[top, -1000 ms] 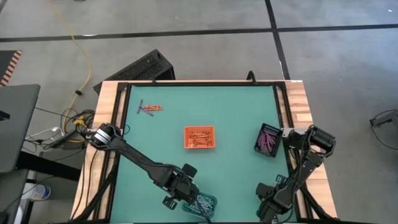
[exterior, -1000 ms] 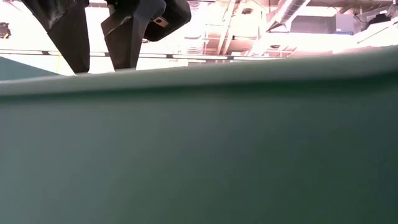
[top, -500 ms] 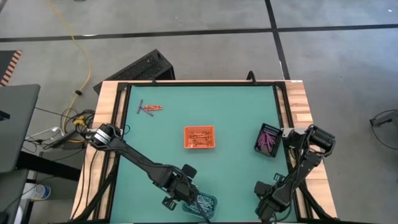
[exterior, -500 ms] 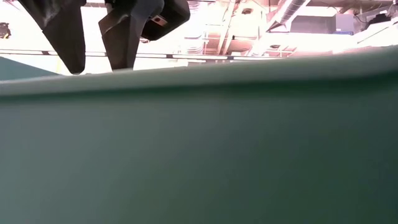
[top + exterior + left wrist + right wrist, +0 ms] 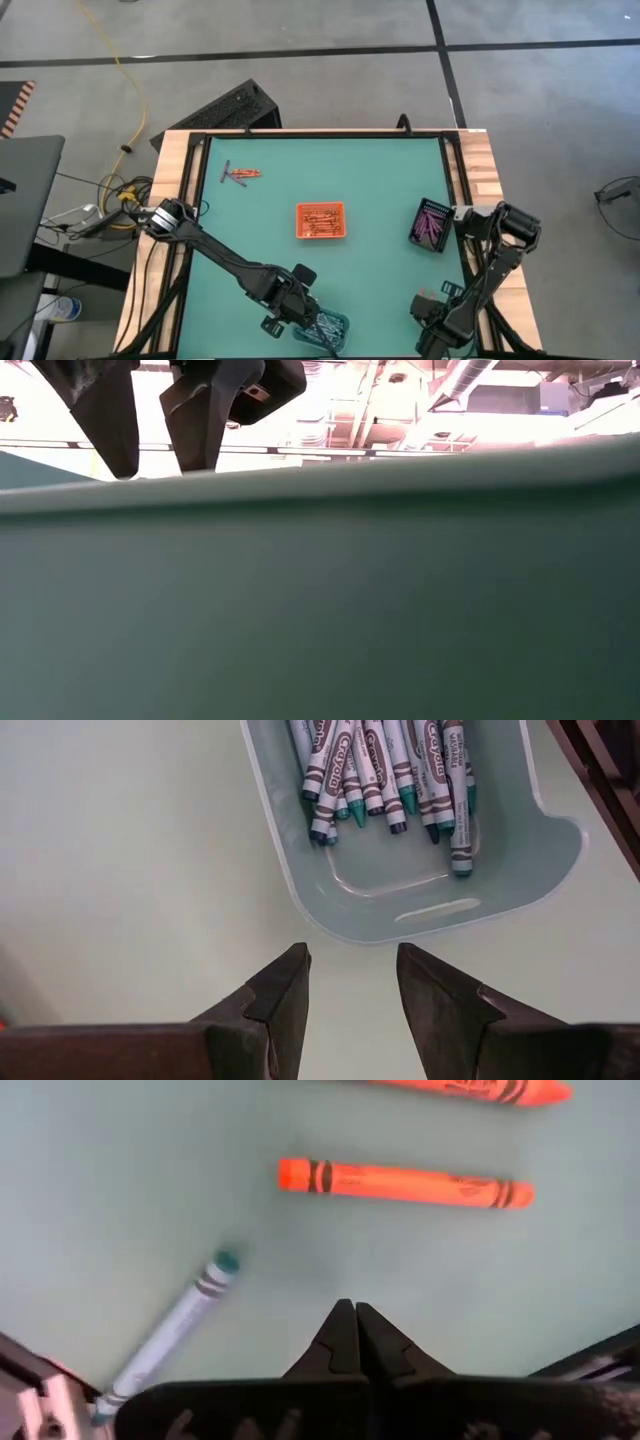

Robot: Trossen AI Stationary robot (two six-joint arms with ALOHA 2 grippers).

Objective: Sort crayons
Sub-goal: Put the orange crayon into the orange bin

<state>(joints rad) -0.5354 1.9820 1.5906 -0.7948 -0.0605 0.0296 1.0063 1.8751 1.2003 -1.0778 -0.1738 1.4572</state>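
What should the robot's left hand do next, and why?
Probably lift the left gripper away from the clear tray and head for the loose crayons at the far left of the mat. It is open and empty, and those crayons lie outside any tray.

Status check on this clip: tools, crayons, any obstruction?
Left tool open, empty, by clear tray of blue crayons. Right tool shut, empty, over mat. Nothing in the way.
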